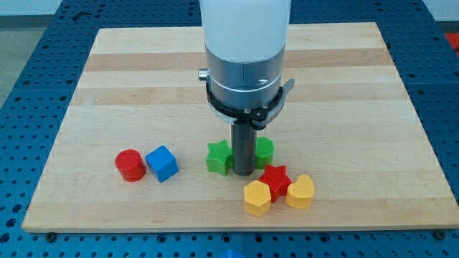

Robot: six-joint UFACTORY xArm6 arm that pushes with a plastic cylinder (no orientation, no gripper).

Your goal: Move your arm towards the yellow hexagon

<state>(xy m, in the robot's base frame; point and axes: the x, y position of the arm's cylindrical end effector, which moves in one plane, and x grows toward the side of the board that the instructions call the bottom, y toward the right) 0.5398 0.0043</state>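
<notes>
- My tip (243,173) was down on the wooden board (129,79), planted between 2 green blocks: a green star (217,157) touching or just beside it at 9 o'clock, and a second green block (265,149), shape hard to make out, at about 2 o'clock
- The end effector was a bare dark rod, nothing to open or close, and it held nothing
- The yellow hexagon (257,198) sat near the view's bottom, at roughly 5 o'clock from my tip and close, with a narrow strip of bare board between them
- A red star (275,179) pressed against the hexagon at its 1 o'clock, and a yellow heart (300,192) lay at 3 o'clock beyond the star
- Well apart at 9 o'clock, a red cylinder (130,165) and a blue cube (161,163) stood side by side, out of the play
- Handling, as a judgement: the hexagon looked like a small, light, rigid plastic piece, likely to slide easily on smooth wood and to spin if struck off-centre
- No grasp was possible; the best contact looked to be the flat face pointing to 11 o'clock
- Risk: drifting toward 3 o'clock would have clipped the red star first, so the approach called for a short, slow move
</notes>
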